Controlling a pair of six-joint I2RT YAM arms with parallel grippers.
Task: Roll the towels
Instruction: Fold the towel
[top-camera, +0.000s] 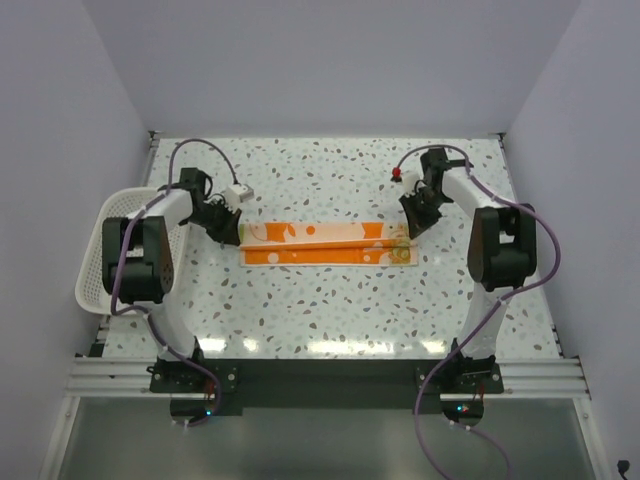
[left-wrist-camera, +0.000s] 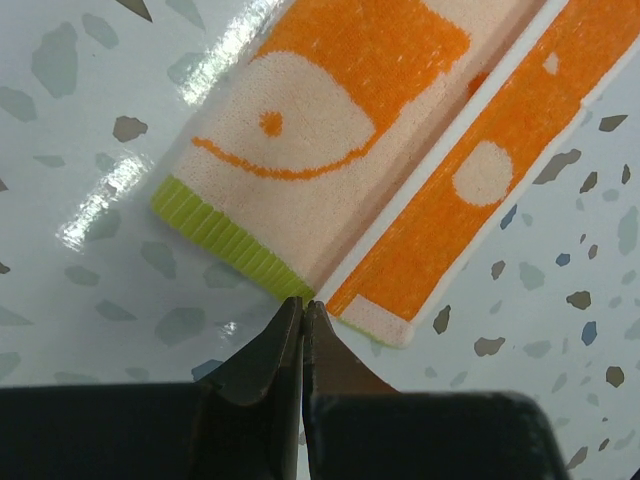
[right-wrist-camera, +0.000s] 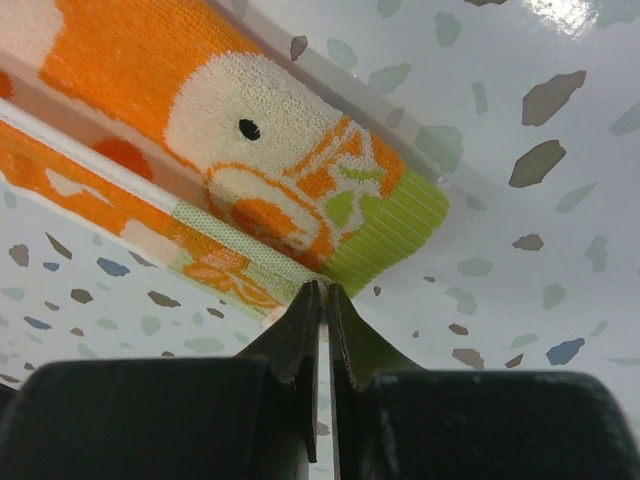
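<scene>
The left gripper (left-wrist-camera: 303, 312) has its jaws pressed together, tips meeting right at the near edge of the towel (left-wrist-camera: 340, 90), where a lime-green hem band (left-wrist-camera: 215, 230) ends beside the fold line. Whether any cloth is caught between the tips cannot be told. The right gripper (right-wrist-camera: 322, 292) is likewise closed to a slit, its tips touching the towel's (right-wrist-camera: 150, 60) other end just beside a green ribbed band (right-wrist-camera: 385, 230); a pinch cannot be confirmed there either.

From above, the left gripper (top-camera: 232, 230) sits at the 9 o'clock end of the towel (top-camera: 325, 243) and the right gripper (top-camera: 412, 226) at the 3 o'clock end. The orange and cream strip lies flat on the speckled table (top-camera: 320, 320), folded lengthwise, its long axis running from 9 to 3 o'clock.

A white mesh basket (top-camera: 105, 250) hangs at the table's 9 o'clock edge, beyond the left arm. The small white thing near the towel's left end is part of the left arm's wrist fittings, and the small red thing near its right end part of the right arm's, both apart from the cloth.
</scene>
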